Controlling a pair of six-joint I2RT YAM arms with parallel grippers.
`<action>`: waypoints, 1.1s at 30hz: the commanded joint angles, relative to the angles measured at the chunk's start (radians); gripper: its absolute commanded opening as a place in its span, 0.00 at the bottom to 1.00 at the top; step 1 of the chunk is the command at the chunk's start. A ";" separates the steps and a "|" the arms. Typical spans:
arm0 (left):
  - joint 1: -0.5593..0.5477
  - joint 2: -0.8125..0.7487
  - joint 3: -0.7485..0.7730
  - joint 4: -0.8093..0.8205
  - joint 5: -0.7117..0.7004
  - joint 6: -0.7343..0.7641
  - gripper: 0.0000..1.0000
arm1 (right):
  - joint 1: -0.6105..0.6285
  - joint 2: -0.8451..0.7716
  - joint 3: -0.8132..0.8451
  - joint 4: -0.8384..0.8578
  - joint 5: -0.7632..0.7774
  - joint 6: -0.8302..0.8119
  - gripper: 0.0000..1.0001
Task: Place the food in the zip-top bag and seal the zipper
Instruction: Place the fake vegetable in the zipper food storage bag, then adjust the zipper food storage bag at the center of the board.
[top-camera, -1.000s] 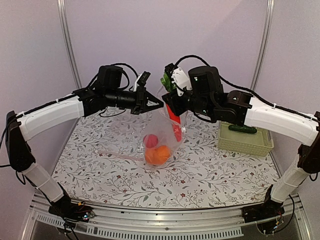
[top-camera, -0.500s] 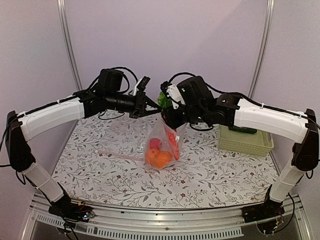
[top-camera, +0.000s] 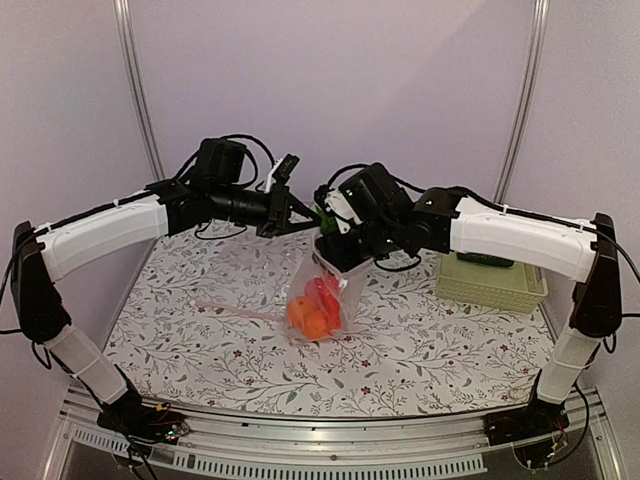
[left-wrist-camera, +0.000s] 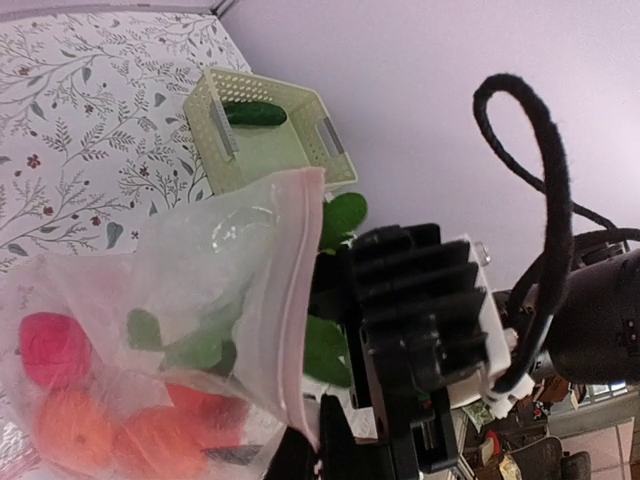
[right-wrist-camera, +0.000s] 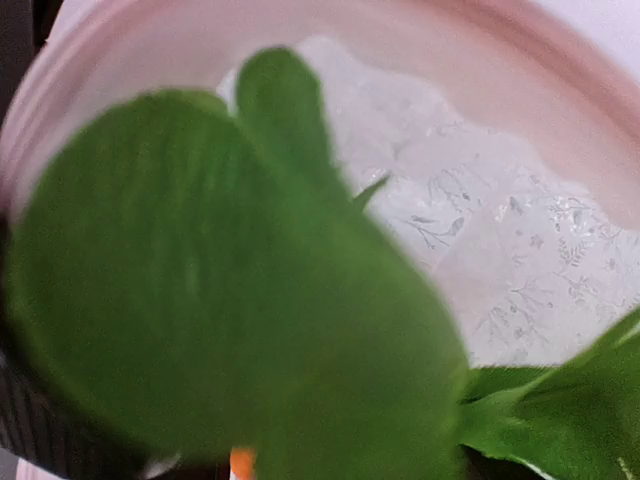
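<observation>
The clear zip-top bag (top-camera: 320, 285) hangs above the table. My left gripper (top-camera: 303, 215) is shut on its pinkish zipper strip (left-wrist-camera: 295, 290), gripped at the bottom of the left wrist view (left-wrist-camera: 318, 445). Two oranges (top-camera: 312, 316) and red food (top-camera: 326, 290) lie in the bag's bottom; a small red fruit (left-wrist-camera: 48, 350) shows through the plastic. My right gripper (top-camera: 336, 243) sits at the bag's mouth with green leaves (top-camera: 323, 212) beside it. Blurred leaves (right-wrist-camera: 230, 300) fill the right wrist view inside the pink rim (right-wrist-camera: 420, 40) and hide the fingers.
A pale yellow-green lattice basket (top-camera: 492, 283) stands on the table at the right with a dark green cucumber (top-camera: 487, 260) in it. The flowered tablecloth (top-camera: 200, 340) lies under the bag. Both arms meet above the table's middle.
My right gripper has moved left and down onto the bag's mouth. The red food has sunk lower into the bag. The left gripper has barely moved.
</observation>
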 joint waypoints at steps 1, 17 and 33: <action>0.023 -0.005 0.001 0.029 -0.001 0.031 0.00 | 0.013 -0.071 0.024 -0.037 -0.061 -0.002 0.68; 0.039 -0.002 0.041 -0.060 0.018 0.105 0.00 | 0.010 -0.339 -0.032 -0.080 0.131 0.016 0.70; 0.039 0.013 0.071 -0.108 0.030 0.161 0.00 | -0.010 -0.177 0.046 -0.155 0.156 0.160 0.56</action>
